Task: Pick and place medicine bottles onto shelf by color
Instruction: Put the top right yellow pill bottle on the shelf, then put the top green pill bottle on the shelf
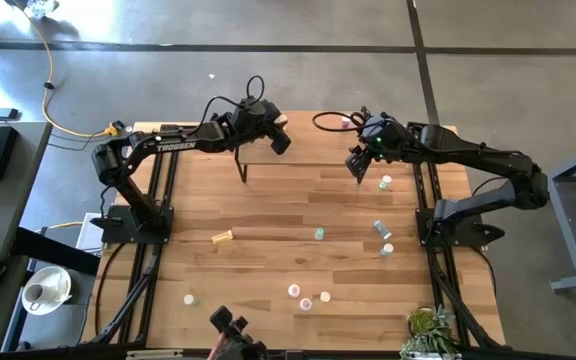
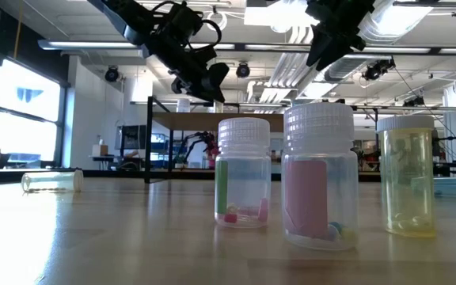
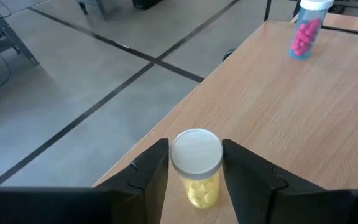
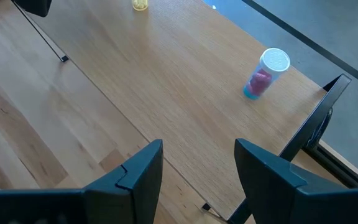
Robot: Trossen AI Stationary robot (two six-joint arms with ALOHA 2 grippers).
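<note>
Three small bottles stand closest to the low camera on the desk [image 2: 93, 237]: we see a clear one holding green and pink contents [image 2: 243, 176], a taller pink-filled bottle [image 2: 318, 176] and a yellow bottle [image 2: 407, 176], all upright with pale caps.

Over the far edge of the desk, above the shelf [image 3: 303, 124], the left gripper [image 3: 195, 167] hangs with its fingers [image 3: 149, 169] set on either side of a white-capped yellow pill bottle [image 3: 196, 167] standing on the light-wood board. We see slim gaps between cap and fingers, so the fingers stand apart, flanking the bottle rather than clamping it. A second bottle, filled with pink pills [image 3: 306, 31], stands farther along the same board; we see the same bottle from the right wrist camera too.

From overhead, the right gripper [image 1: 357, 165] hovers at the shelf's other end, fingers [image 4: 140, 167] spread and empty above bare wood.

More bottles dot the desk in the high view: one yellow bottle lying on its side [image 1: 223, 237] and a loose scatter of others [image 1: 308, 297] toward the near edge.
</note>
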